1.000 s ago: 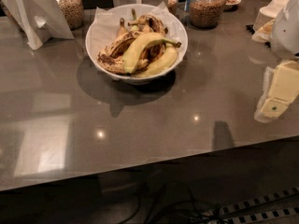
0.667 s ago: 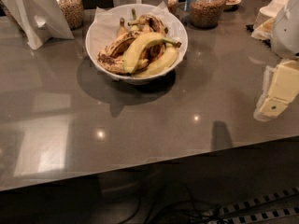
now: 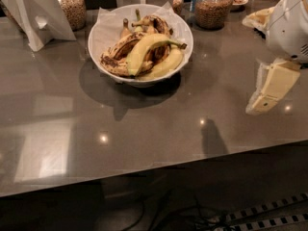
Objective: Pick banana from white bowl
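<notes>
Gripper (image 3: pixel 269 88) hangs tilted down-left (opening: fully open, nothing seen held); banana (image 3: pixel 144 49) in white bowl (image 3: pixel 95 47) well left, stem twd gripper.

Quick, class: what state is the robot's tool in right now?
Tool: fully open; it hangs at the right, clear of the bowl, where the banana lies.
</notes>
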You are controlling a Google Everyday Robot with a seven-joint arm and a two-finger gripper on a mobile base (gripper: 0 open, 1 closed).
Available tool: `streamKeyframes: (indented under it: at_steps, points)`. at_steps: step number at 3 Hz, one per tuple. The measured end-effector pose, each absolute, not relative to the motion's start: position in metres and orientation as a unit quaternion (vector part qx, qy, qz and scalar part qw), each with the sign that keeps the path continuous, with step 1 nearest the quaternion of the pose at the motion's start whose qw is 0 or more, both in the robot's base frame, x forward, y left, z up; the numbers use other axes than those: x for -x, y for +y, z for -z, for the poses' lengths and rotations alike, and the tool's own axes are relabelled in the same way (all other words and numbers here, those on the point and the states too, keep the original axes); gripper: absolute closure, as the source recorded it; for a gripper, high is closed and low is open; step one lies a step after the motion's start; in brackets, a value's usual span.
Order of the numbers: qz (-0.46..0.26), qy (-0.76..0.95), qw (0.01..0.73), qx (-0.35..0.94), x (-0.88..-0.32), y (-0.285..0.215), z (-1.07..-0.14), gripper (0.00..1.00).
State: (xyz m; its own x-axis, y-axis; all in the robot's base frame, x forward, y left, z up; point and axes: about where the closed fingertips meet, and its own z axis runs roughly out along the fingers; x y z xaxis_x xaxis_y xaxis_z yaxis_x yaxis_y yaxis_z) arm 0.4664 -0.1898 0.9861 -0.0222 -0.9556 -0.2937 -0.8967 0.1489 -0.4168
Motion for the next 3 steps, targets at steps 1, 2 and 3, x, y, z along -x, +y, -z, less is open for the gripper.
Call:
streamKeyframes:
  at_steps: [1, 2, 3]
  points:
    - [0.055, 0.673, 0.316, 0.666, -0.491, -0.182, -0.993, 0.0]
    - [0.038, 0.63, 0.36, 0.687, -0.513, -0.169, -1.002, 0.0]
    - [0.011, 0.578, 0.391, 0.716, -0.531, -0.145, -1.009, 0.0]
